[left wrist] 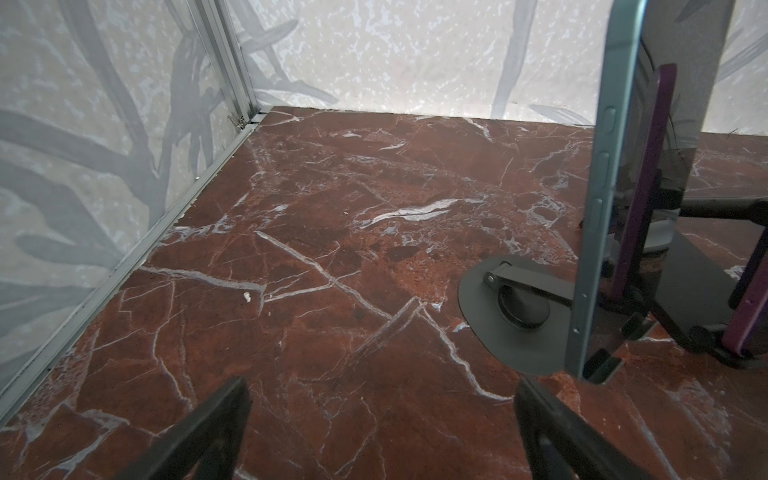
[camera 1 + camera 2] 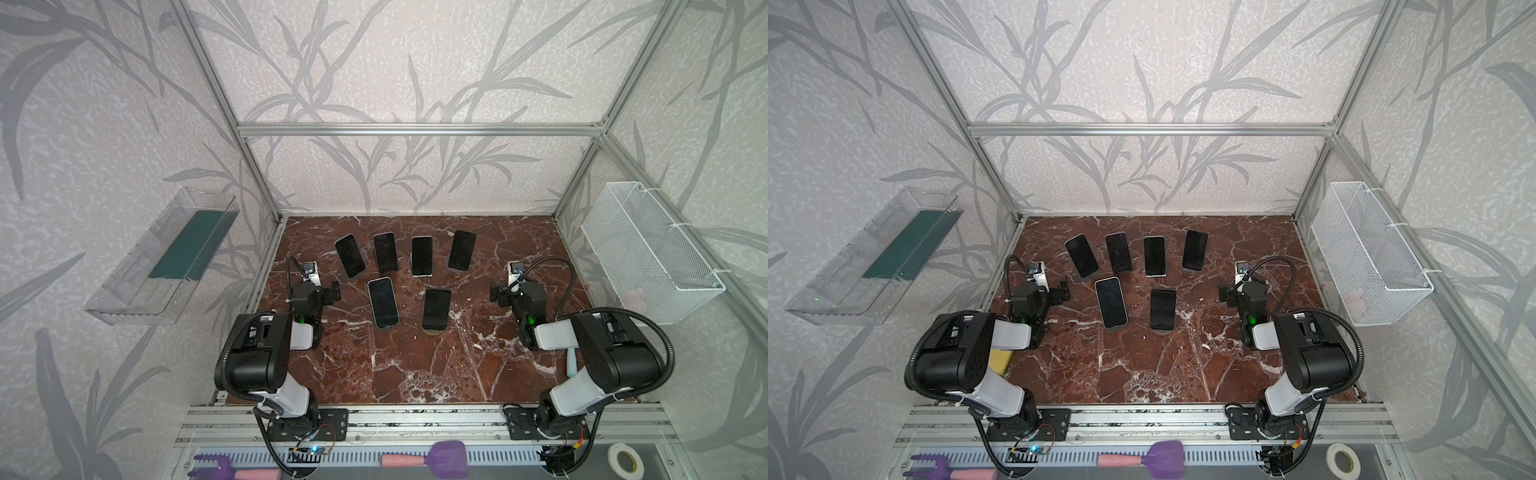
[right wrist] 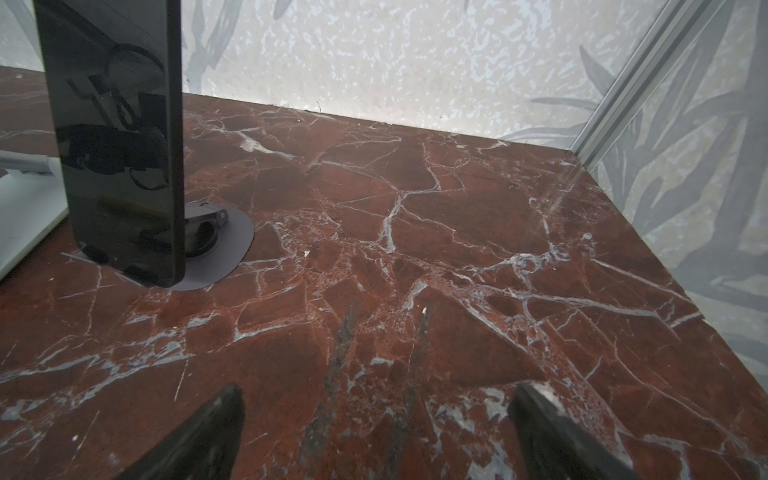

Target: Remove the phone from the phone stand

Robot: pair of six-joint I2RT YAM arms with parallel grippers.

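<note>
The left claw (image 1: pixel 380 399) is spread wide and holds nothing, over the marble table (image 1: pixel 291 249). The right claw (image 3: pixel 380 399) is just as wide and empty. Between the 2 arms, 6 phones (image 2: pixel 383 302) lean on stands (image 2: pixel 433 331), 4 in a back row and 2 in front, all apart from both claws. A blue-edged phone (image 1: pixel 598 208) stands near the left claw.

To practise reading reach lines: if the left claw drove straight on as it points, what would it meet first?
Nothing close: the left claw, jaws wide open, faces bare marble tabletop, then the back wall. The blue-edged phone stands aside, though depth is uncertain.
</note>
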